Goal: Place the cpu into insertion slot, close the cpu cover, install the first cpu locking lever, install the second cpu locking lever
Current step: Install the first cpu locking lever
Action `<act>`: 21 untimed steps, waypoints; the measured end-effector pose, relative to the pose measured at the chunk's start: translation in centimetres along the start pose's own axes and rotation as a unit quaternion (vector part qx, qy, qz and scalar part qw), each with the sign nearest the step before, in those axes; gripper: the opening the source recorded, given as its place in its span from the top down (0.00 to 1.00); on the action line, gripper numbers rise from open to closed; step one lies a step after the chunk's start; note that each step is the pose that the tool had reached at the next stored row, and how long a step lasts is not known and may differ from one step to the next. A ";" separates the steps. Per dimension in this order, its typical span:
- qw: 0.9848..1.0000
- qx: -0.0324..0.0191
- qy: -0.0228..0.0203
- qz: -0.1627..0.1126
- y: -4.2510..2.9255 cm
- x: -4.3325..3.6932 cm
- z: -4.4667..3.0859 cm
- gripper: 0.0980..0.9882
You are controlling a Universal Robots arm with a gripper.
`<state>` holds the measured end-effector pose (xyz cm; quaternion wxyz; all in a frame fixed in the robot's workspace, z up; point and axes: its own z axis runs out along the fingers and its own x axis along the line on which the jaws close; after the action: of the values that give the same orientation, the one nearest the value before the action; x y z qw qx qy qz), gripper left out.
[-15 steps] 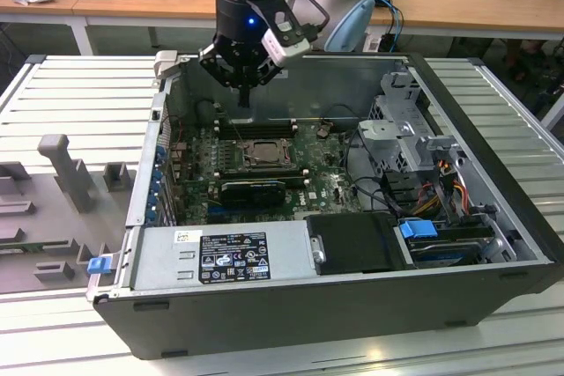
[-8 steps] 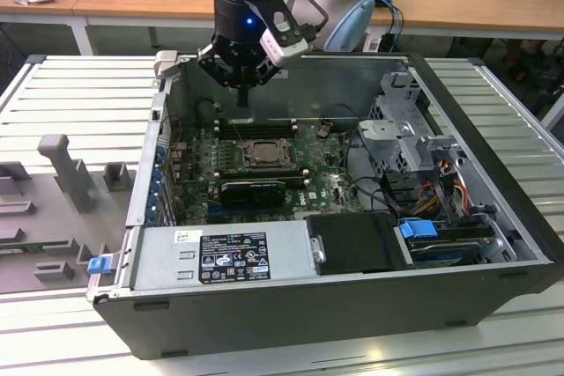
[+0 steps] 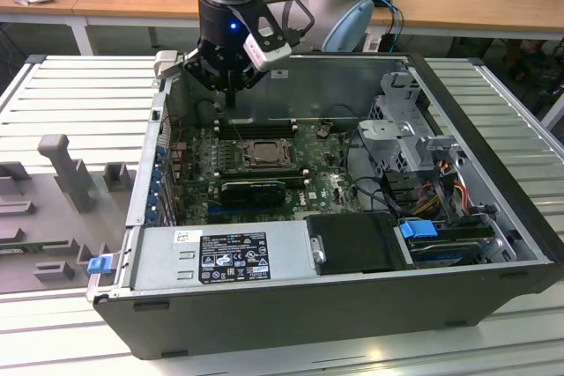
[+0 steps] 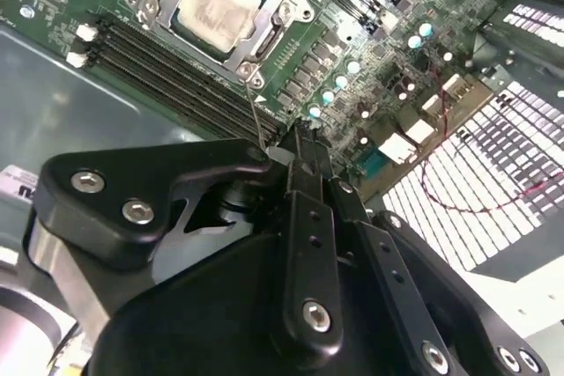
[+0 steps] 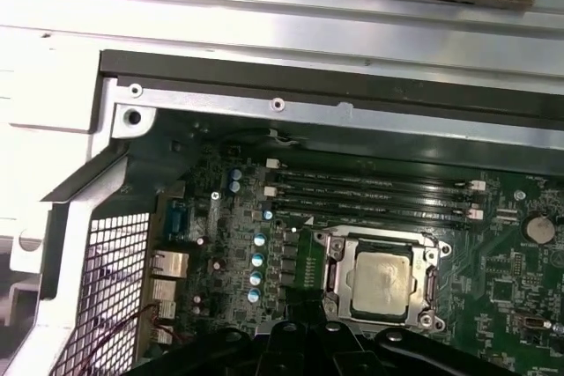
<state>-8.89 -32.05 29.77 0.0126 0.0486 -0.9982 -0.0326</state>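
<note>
While our gripper [image 4: 300, 143] hangs just beside the memory slots [image 4: 176, 77], fingers pinched together and empty, the cpu [image 4: 218, 6] sits in the insertion slot [image 5: 381, 281]; we judge it light, rigid, fragile, best handled by its edges.

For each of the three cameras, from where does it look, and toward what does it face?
Exterior view: off the arm, above the open black computer case; shows the end effector.
Second wrist view: on the arm, past the end effector toward the green motherboard.
First wrist view: on the arm, down into the case.
Both wrist views share the silver-beige square cpu.
</note>
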 end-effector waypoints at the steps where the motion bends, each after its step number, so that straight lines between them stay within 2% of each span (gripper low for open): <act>1: 1.000 0.000 0.000 0.000 0.00 0.00 0.38 0.99; 5: 1.000 0.000 0.000 0.000 0.08 0.11 1.33 0.99; 7: 1.000 0.000 -0.001 0.000 0.16 0.57 1.58 0.99; 8: 1.000 0.000 -0.002 0.000 0.20 0.78 1.66 0.99; 10: 1.000 0.001 -0.007 0.000 0.30 1.14 1.85 0.99; 13: 1.000 0.001 -0.011 0.000 0.50 1.72 2.25 0.99; 16: 1.000 0.001 -0.012 0.000 1.34 1.86 3.06 0.99; 21: 1.000 0.001 -0.012 0.000 2.65 1.79 3.88 0.99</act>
<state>-11.03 -29.35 26.11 0.0005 0.0486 -0.9983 -0.0320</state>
